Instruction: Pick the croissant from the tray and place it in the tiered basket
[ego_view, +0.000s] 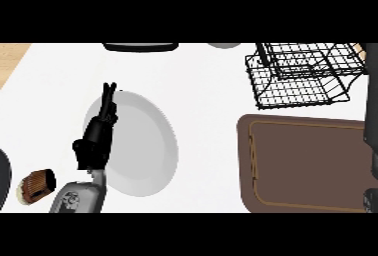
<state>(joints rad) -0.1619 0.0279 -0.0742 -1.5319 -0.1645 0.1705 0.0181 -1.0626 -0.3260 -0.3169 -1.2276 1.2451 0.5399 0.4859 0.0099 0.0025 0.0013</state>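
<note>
The croissant is nowhere I can make out, so I cannot tell where it lies; the tray (310, 165) it belongs to is a flat brown slab with rounded corners and a thin, lighter groove running just inside its rim, and the part in view is plain matte brown. At the tray's right rim a dark strip, which I take for the right robot hand (371, 165), is cut off by the view's edge, and I cannot tell how it is set. Just beyond the tray's far side stands the tiered basket (303, 75), black wire in a fine grid, its upper tier smaller than the lower. Left of the tray, across a stretch of white tabletop (207, 70), lies a smooth pale plate (151, 150). Above the plate's left part hangs the left robot hand (97, 135), seen edge-on, its black fingers straight and pressed together, pointing away from the robot and holding nothing; its grey forearm (77, 197) comes up from below. Farther left of the tray sits a small brown ribbed cake (38, 184), beside a dark curved object (3, 175) mostly cut off. Far from the tray's near end, a black rounded shape (140, 47) and a grey one (224, 45) are clipped too.
</note>
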